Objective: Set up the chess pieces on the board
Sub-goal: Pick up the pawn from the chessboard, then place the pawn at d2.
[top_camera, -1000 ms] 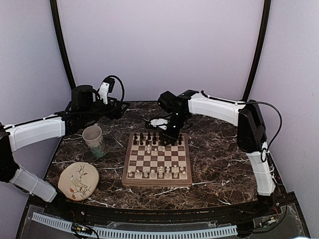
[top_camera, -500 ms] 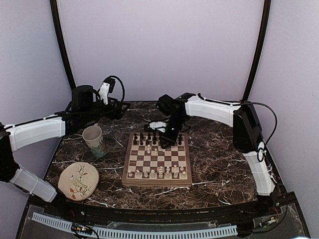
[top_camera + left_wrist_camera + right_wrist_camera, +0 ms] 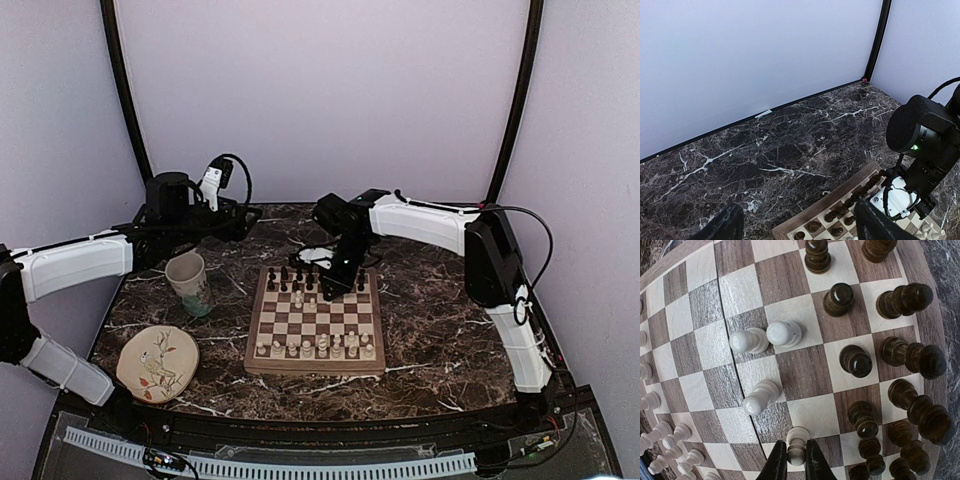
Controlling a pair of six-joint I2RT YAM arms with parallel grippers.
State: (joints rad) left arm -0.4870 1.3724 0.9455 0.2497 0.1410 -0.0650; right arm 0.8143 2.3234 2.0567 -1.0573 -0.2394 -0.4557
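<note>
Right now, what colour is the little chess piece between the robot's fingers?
Cream-white. The right wrist view shows the piece best, pinched in the right gripper.

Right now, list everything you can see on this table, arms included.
chessboard: one, brown and cream, table centre
dark chess pieces: many, brown-black, board's far rows
white chess pieces: many, cream, near rows, a few strays farther up
mug: one, cream, left of board
plate: one, beige with bird, near left
table: one, dark marble
left gripper: one, black, open, above table's far left
right gripper: one, black, shut on a white piece, board's far side
</note>
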